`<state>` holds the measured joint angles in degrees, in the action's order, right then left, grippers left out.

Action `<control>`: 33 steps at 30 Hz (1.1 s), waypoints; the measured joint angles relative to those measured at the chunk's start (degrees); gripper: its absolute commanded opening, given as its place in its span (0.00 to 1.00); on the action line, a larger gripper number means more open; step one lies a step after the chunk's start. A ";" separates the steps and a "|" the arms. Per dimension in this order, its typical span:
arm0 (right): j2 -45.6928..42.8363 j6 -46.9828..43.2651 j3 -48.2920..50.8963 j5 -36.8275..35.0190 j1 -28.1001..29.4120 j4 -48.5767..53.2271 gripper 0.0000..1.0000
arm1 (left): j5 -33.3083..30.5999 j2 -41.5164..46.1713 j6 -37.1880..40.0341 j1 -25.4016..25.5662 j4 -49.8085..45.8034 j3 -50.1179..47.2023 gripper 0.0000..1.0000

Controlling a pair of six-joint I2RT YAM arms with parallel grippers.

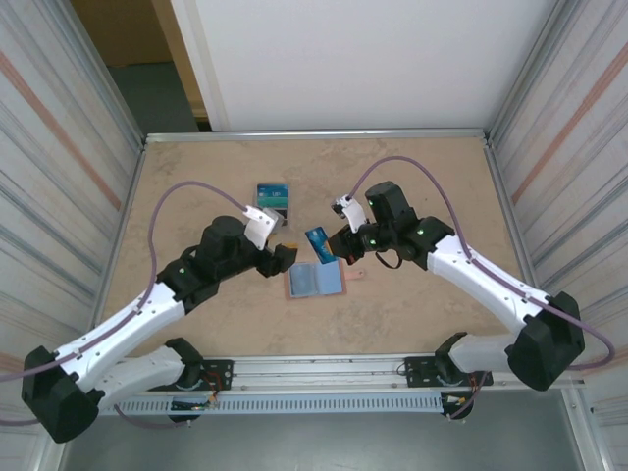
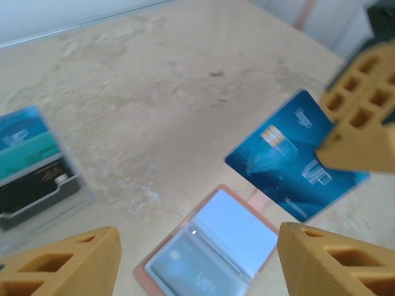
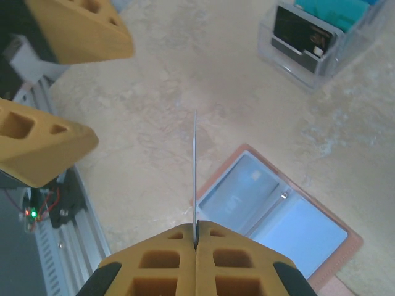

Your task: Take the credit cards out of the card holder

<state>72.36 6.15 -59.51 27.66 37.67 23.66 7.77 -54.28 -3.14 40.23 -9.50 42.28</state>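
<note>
Card (image 2: 296,163), pinched by right pincer (image 3: 196,237), hangs clear of open holder (image 1: 288,285) for removal; left pincer (image 1: 283,257) spread alongside.

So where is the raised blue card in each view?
Top view: blue card at centre, just above the open pink wallet.
Left wrist: blue card right of centre, face-on, up and right of the wallet.
Right wrist: blue card edge-on, a thin vertical line at centre; wallet lower right.
Shared landmark: the wallet.

Beige marbled counter (image 1: 196,177), clear card stand (image 1: 274,198) holding teal and dark cards near its middle, corrugated metal walls (image 1: 59,147) either side, white panel (image 1: 343,59) behind
</note>
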 measured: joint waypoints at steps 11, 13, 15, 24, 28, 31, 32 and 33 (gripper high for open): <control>-0.94 -12.94 -5.53 4.17 2.10 9.75 0.00 | 20.22 -0.22 15.21 -1.49 0.15 0.46 0.67; -0.94 -14.47 -6.47 4.55 2.69 11.28 0.00 | 22.77 -1.42 17.27 -1.49 -0.24 1.57 0.66; -0.94 -15.98 -7.26 5.18 3.28 12.63 0.00 | 24.81 -2.82 19.10 -1.49 -0.55 2.93 0.62; -0.35 -20.26 -9.53 5.40 5.14 16.46 0.00 | 31.32 -9.05 24.46 -1.31 -4.20 8.48 0.09; -0.35 -21.42 -9.55 5.22 5.14 17.70 0.09 | 32.74 -9.35 26.75 -0.26 -6.12 8.96 0.00; -0.35 -21.49 -9.55 5.35 5.05 18.05 0.29 | 31.71 -8.83 27.41 0.70 -6.56 8.96 0.00; -0.42 -20.87 -9.44 5.35 4.83 17.57 0.33 | 31.17 -8.39 27.39 1.14 -6.56 8.87 0.00; -0.57 -20.76 -9.20 5.33 4.59 16.76 0.35 | 30.62 -7.87 27.30 1.51 -6.43 8.66 0.00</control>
<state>71.79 -14.61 -68.71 32.99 42.26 40.42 38.39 -62.15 24.16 41.74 -15.92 50.94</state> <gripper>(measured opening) 0.292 0.069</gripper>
